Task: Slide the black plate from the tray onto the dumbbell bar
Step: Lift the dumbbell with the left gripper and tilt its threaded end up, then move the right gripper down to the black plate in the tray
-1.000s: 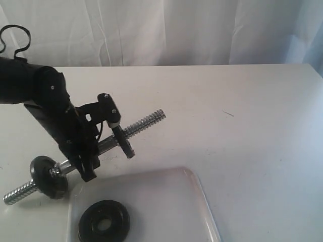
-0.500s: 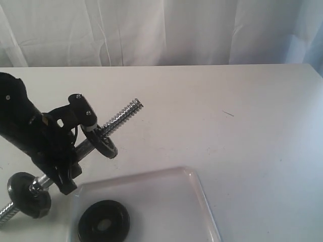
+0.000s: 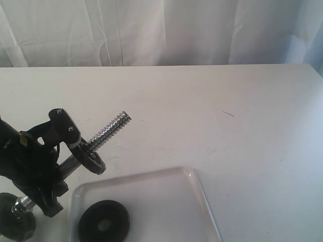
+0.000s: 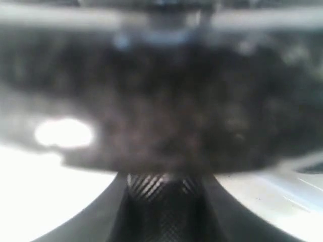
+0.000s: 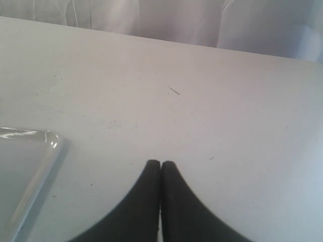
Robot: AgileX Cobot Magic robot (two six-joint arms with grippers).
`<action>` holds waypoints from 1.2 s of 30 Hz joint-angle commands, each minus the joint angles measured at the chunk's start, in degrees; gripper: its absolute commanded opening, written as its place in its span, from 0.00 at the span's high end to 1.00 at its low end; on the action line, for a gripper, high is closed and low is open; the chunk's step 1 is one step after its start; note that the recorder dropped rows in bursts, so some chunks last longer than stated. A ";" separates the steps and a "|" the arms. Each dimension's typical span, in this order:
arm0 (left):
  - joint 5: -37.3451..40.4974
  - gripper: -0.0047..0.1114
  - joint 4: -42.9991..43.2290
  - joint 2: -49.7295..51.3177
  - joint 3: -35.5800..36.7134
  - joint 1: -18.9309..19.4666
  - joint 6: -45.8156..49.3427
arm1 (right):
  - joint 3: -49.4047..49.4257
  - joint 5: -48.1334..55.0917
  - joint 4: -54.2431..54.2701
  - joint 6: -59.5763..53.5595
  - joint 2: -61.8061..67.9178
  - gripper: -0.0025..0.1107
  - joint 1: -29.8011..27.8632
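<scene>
Tray holds black plate; left fingers clamp dumbbell bar; right fingers closed, empty

dumbbell bar: shiny chrome metal, threaded
black plate: matt black
tray: glossy, smooth white
table: matt white

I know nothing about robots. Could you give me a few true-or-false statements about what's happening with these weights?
1. The black plate lies in the tray. True.
2. The left gripper is holding the dumbbell bar. True.
3. The right gripper is wide open. False: its jaws are shut together on nothing.
4. The bar carries no discs. False: one black disc sits next to its threaded end, and another disc is at the opposite end.
</scene>
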 commanded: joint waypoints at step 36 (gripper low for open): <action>-9.77 0.96 -1.42 -4.43 1.99 4.03 -2.75 | -6.80 -7.31 33.75 5.23 2.66 0.98 0.93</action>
